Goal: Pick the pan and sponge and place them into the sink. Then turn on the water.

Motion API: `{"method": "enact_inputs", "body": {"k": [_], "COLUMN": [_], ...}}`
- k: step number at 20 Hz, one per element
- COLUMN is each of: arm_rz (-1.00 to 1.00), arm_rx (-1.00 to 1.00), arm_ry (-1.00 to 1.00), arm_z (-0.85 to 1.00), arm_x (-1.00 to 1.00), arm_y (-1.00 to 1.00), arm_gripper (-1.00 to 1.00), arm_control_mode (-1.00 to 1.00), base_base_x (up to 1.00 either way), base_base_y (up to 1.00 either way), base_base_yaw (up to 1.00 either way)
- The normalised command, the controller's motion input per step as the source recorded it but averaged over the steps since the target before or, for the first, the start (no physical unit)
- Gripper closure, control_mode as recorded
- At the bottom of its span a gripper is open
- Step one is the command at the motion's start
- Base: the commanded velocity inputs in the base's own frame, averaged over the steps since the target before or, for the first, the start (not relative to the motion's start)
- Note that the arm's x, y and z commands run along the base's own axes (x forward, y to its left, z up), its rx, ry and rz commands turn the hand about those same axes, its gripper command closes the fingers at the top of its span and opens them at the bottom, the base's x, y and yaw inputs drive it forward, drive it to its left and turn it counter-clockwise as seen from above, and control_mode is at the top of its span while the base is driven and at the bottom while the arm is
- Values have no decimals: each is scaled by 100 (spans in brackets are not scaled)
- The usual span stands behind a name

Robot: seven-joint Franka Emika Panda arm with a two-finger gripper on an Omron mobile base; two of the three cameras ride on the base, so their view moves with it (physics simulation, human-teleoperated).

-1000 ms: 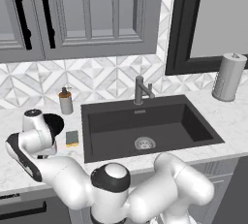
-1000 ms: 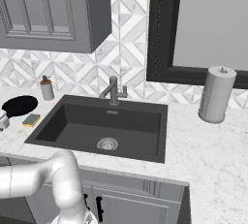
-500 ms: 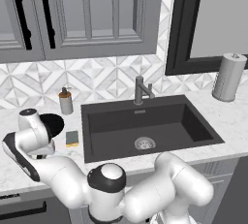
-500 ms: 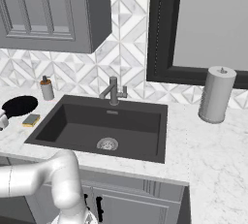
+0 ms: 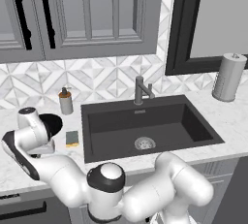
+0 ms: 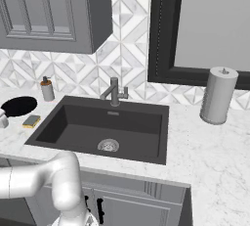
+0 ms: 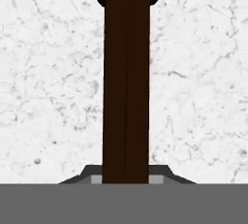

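The pan's long dark brown handle point(image 7: 126, 87) runs straight up the hand view, and my gripper point(image 7: 126, 178) is shut on it, one fingertip on each side near its free end. The black pan point(image 5: 52, 123) lies flat on the white counter left of the sink point(image 5: 191, 128), my hand point(image 5: 35, 132) hovering over its handle side. Between pan and sink, close to the sink's left rim, rests the yellow sponge point(image 5: 72, 138) with its grey-green face. From the right base view, the pan point(image 6: 18, 106) and the sponge point(image 6: 31, 121) sit at the far left. No water runs from the grey faucet point(image 5: 141, 89).
A grey soap dispenser point(image 5: 66, 102) stands against the backsplash just behind the pan and sponge. A paper towel roll point(image 5: 228, 77) stands upright on the counter right of the sink. Grey cabinets hang above the counter.
The gripper has closed from open onto the pan's handle. The arm has barely moved, and pan, sponge and the rest stand where they were.
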Motion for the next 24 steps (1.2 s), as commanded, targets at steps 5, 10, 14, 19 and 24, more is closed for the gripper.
{"method": "enact_inputs", "body": {"k": [5,10,14,19,24], "arm_rz": [-2,-10,-25,-27,-31], "arm_rx": [0,0,0,0,4], "arm_ry": [-8,-18,-38,-40,-25], "arm_z": [52,34,43,53,48], "arm_x": [-23,-32,-19,-18,-18], "arm_y": [-20,-62,-64,-60,-69], "arm_gripper": [100,100,100,100,100], "arm_control_mode": [-100,-100,-100,-100,-100], "base_base_x": [0,0,0,0,0], "base_base_y": [0,0,0,0,0], "base_base_yaw": [0,0,0,0,0]}}
